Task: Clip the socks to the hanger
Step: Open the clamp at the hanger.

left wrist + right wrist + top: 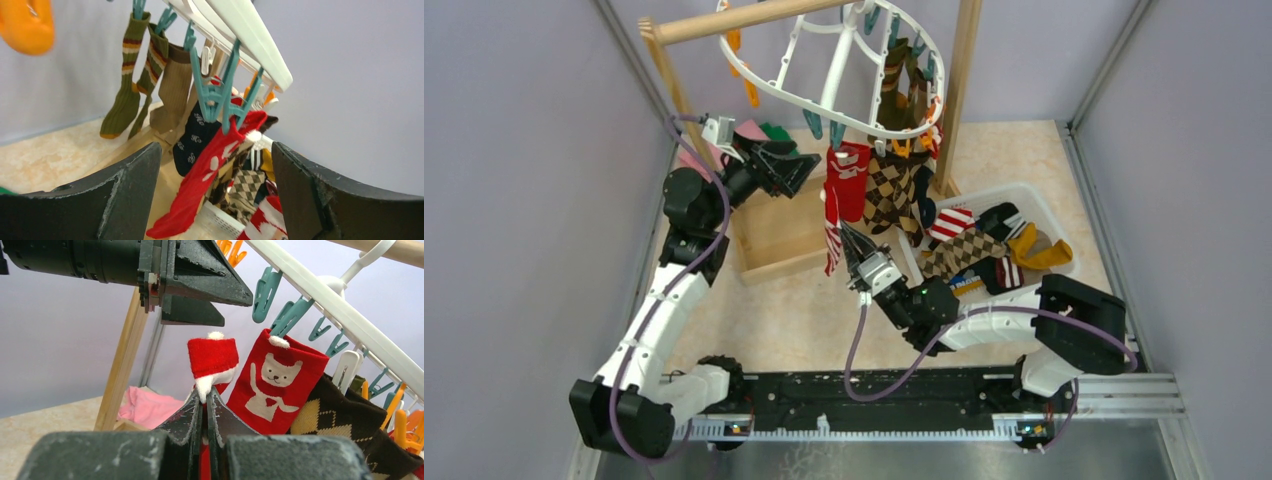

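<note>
The white hanger (824,60) hangs from a wooden pole, with teal and orange clips along its rim. A teal clip (220,95) holds a red bear sock (280,375) by its cuff. Beside it my right gripper (206,392) is shut on a red-and-white sock (212,357), holding its cuff up below the rim. That sock's striped leg (832,235) dangles under the gripper (851,238). My left gripper (802,172) is open just left of both socks, nothing between its fingers (125,190). Olive striped (125,80), brown (172,95), navy (195,137) and argyle (889,190) socks hang clipped.
A white basket (1044,205) at right holds several loose socks, argyle, striped and mustard among them. A wooden box (774,235) sits under the left gripper, with a pink cloth (145,407) behind it. Wooden uprights (959,90) flank the hanger. Grey walls close in on both sides.
</note>
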Available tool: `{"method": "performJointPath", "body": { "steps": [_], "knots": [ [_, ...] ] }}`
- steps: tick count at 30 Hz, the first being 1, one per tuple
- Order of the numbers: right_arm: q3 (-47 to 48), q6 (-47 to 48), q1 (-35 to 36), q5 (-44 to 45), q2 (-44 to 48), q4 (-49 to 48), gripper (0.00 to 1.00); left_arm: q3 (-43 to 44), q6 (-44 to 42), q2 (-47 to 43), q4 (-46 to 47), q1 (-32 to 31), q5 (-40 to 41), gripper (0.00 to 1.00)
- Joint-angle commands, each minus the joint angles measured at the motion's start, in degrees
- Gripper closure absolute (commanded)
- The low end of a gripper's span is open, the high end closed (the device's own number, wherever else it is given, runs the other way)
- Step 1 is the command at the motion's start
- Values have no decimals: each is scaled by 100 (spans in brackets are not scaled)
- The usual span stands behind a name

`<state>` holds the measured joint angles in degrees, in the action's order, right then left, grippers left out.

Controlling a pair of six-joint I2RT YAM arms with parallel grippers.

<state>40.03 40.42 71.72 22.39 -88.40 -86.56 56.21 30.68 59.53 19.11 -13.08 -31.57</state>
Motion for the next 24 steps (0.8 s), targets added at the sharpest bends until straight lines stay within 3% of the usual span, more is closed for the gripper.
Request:
{"method": "performJointPath", "body": {
  "steps": [1, 10, 17, 24],
  "knots": [
    [-8, -230, -80, -129, 211, -729, 100, 277, -22, 195, 939, 181, -91, 15],
    [-57, -401, -166, -208, 253, -717, 100, 255, -107, 546, 1991, 192, -157, 17],
    [-90, -468, -206, -242, 269, -765, 100, 614, -172, 922, 1930, 192, -345, 29],
    [-101, -518, -233, -266, 254, -761, 100, 823, -60, 1187, 2109, 184, -620, 30]
  ]
}}
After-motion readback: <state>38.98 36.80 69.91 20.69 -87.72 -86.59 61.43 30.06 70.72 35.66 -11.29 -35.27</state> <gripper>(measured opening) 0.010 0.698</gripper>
